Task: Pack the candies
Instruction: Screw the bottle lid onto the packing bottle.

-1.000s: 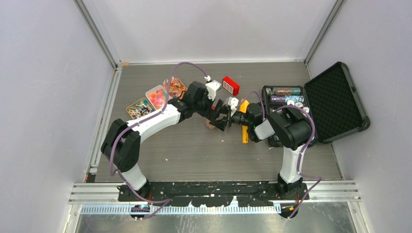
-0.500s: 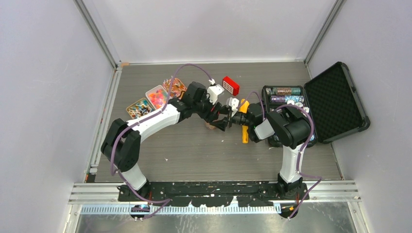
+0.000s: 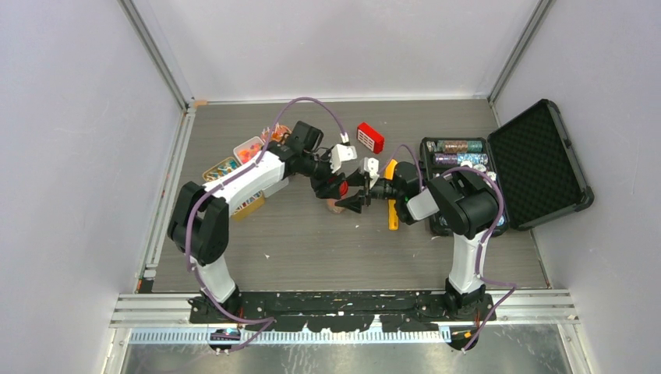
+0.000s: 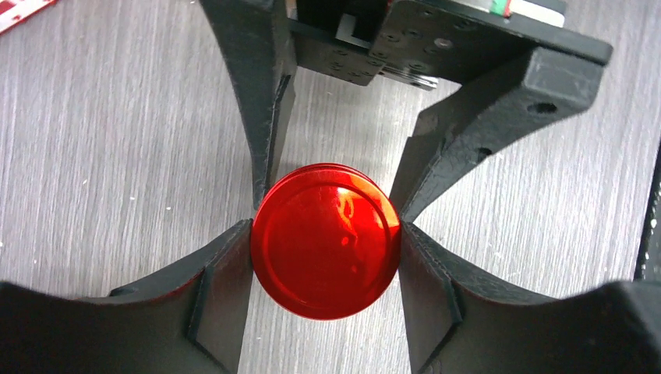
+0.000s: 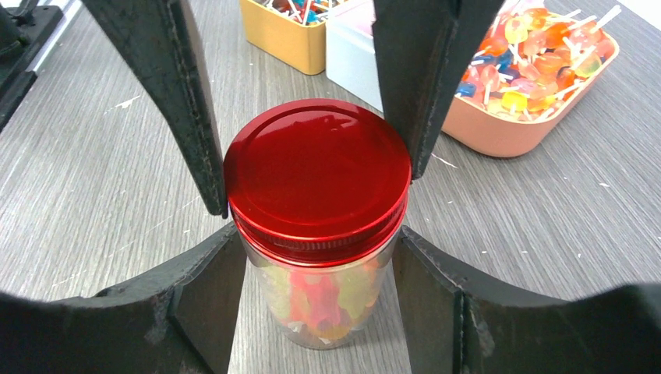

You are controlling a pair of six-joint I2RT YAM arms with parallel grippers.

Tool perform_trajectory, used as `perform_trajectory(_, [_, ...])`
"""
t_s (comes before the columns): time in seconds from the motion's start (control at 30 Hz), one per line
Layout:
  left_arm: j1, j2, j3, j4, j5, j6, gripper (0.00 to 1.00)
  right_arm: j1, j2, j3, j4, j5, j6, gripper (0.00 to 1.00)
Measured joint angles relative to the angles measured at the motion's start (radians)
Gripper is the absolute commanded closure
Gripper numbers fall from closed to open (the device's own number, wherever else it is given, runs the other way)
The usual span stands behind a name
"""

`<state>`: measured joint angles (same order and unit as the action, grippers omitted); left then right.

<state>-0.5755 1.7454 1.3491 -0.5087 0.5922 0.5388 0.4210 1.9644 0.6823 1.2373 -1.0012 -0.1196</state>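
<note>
Although some of the candies (image 5: 312, 300) are already packed into the clear jar (image 5: 261, 276), which stands upright on the table (image 5: 93, 179) between the two arms with its red lid (image 5: 317, 175) in place, the job looks only partly done. Through the glass show orange, red and yellow gummies, heaped loosely. How high they reach is hard to tell, since the band of the lid hides the top. The left gripper (image 4: 326, 241) comes down from above and pinches the lid, one finger against each side of its rim. The right gripper (image 5: 316, 248) reaches in low and clamps the jar's body just under the lid, a finger pressed to either side of the glass. That pairing suggests the lid is being screwed, one arm steadying and the other turning, though whether it is going on or coming off cannot be told from these views. Plenty is left unpacked. Behind the jar a pink tray (image 5: 499, 136) is heaped with bright translucent sweets in orange, yellow, red and blue, many with thin white sticks. Beside it a pale tub (image 5: 351, 58) and a yellow tub (image 5: 284, 43) hold more, the yellow one multicoloured wrapped pieces. A yellow scoop (image 3: 392, 218) lies on the table near the right arm, touched by neither gripper.
</note>
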Motion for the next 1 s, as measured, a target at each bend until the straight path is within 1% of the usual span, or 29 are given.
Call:
perform_trajectory(0.23, [0.034,0.077,0.104,-0.145,0.131,0.207,0.8,-0.008,0.006,0.019,-0.028,-0.038,-0.009,0.48])
perform_trajectory(0.37, [0.041,0.107,0.152,-0.221,0.16,0.316,0.81,-0.011,0.006,0.037,-0.062,-0.059,-0.031,0.48])
perform_trajectory(0.47, [0.042,0.11,0.161,-0.249,0.165,0.373,0.83,-0.011,0.006,0.052,-0.092,-0.078,-0.056,0.48])
perform_trajectory(0.5, [0.043,0.11,0.166,-0.262,0.165,0.403,0.81,-0.011,0.006,0.058,-0.103,-0.084,-0.068,0.48])
perform_trajectory(0.57, [0.043,0.111,0.171,-0.277,0.164,0.442,0.72,-0.011,0.006,0.068,-0.119,-0.093,-0.089,0.47])
perform_trajectory(0.63, [0.044,0.111,0.171,-0.282,0.165,0.472,0.61,-0.011,0.005,0.072,-0.129,-0.095,-0.103,0.44])
perform_trajectory(0.7, [0.045,0.111,0.173,-0.284,0.165,0.485,0.46,-0.011,0.005,0.074,-0.133,-0.093,-0.112,0.38])
perform_trajectory(0.73, [0.045,0.111,0.173,-0.283,0.165,0.486,0.41,-0.011,0.005,0.074,-0.134,-0.091,-0.114,0.34])
perform_trajectory(0.77, [0.045,0.11,0.172,-0.279,0.164,0.482,0.37,-0.011,0.003,0.074,-0.137,-0.088,-0.116,0.3])
perform_trajectory(0.83, [0.045,0.107,0.166,-0.255,0.159,0.462,0.33,-0.012,-0.001,0.074,-0.142,-0.077,-0.119,0.24])
perform_trajectory(0.93, [0.045,0.105,0.163,-0.226,0.139,0.444,0.28,-0.015,-0.004,0.073,-0.157,-0.046,-0.111,0.19])
perform_trajectory(0.97, [0.045,0.105,0.163,-0.218,0.126,0.441,0.24,-0.017,-0.004,0.073,-0.166,-0.035,-0.109,0.18])
perform_trajectory(1.0, [0.045,0.105,0.163,-0.214,0.106,0.441,0.22,-0.019,-0.004,0.072,-0.174,-0.024,-0.108,0.18])
